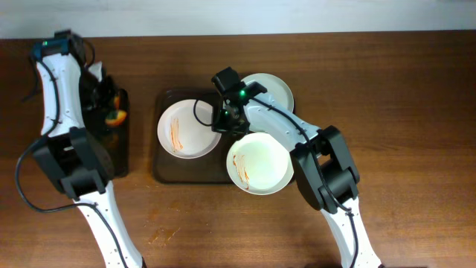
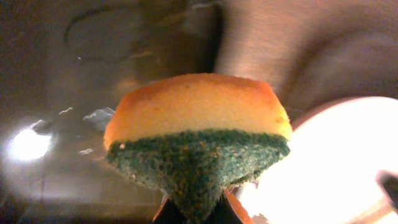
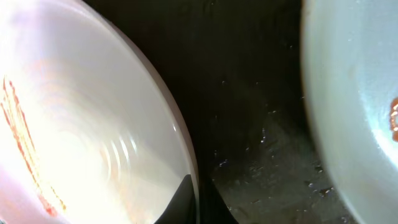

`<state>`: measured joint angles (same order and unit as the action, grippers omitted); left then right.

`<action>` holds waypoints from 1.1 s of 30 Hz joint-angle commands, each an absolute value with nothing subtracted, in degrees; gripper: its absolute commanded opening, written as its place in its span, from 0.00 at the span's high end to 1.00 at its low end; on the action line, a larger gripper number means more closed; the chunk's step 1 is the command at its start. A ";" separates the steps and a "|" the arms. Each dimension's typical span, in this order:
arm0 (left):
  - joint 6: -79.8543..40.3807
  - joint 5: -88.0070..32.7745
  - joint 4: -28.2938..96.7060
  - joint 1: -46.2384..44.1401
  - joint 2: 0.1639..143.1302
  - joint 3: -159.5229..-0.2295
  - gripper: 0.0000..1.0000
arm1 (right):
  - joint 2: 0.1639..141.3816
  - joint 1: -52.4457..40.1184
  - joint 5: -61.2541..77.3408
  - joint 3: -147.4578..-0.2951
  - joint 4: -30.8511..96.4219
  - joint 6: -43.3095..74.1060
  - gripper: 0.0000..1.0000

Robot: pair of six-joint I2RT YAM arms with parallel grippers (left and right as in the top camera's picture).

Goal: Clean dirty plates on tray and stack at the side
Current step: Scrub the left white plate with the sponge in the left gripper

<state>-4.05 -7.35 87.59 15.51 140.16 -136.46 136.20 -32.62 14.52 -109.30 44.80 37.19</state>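
Three plates are on or over the brown tray. The left plate has orange streaks. One plate is at the back right. One plate at the front right has a small smear. My right gripper is shut on the right rim of the left plate; in the right wrist view its fingers pinch the rim of that plate. My left gripper is shut on a yellow and green sponge over the black tray.
The black tray stands left of the brown tray, near the table's left side. The right wrist view shows the wet dark tray floor and the edge of another plate. A bright white round shape lies right of the sponge.
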 commanded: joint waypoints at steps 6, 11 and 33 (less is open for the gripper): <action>0.16 -19.31 86.30 4.40 139.20 -134.74 0.99 | 137.32 -30.06 19.29 -109.80 42.37 35.81 0.96; -2.15 -19.40 76.73 -0.45 139.20 -121.49 0.99 | 137.32 -29.93 19.29 -109.80 42.06 35.83 0.96; -0.73 -8.67 68.01 -10.17 139.50 -109.75 0.99 | 137.34 -31.16 17.50 -109.78 42.44 35.99 0.96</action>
<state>-9.74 6.57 62.08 -10.26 136.07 -111.68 137.10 -30.37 18.06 -109.40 42.22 37.19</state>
